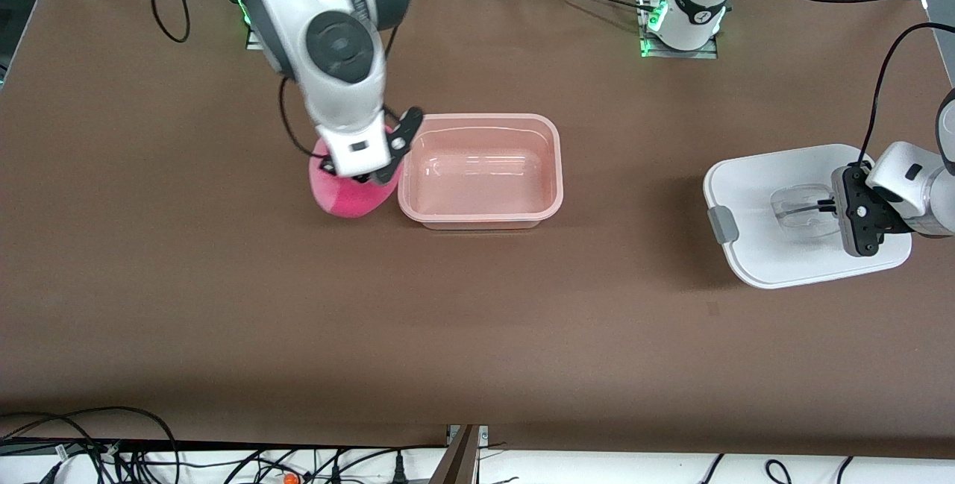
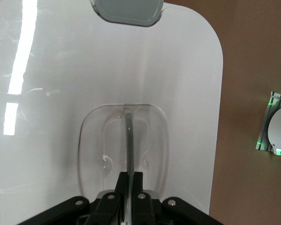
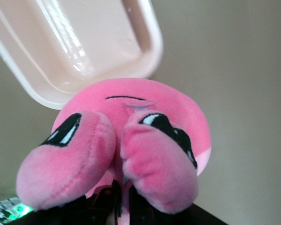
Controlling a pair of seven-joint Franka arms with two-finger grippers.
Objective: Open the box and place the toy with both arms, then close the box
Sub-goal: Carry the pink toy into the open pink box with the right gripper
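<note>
Box (image 1: 481, 171) open, empty; toy (image 1: 351, 197) beside.

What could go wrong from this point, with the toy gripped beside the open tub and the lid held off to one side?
The right pincer pinches only a small fold of the toy, so the plush could slip free or catch on the box rim beside it. The left pincer grips just the thin handle of the lid, which could swing or tilt when carried back.
</note>
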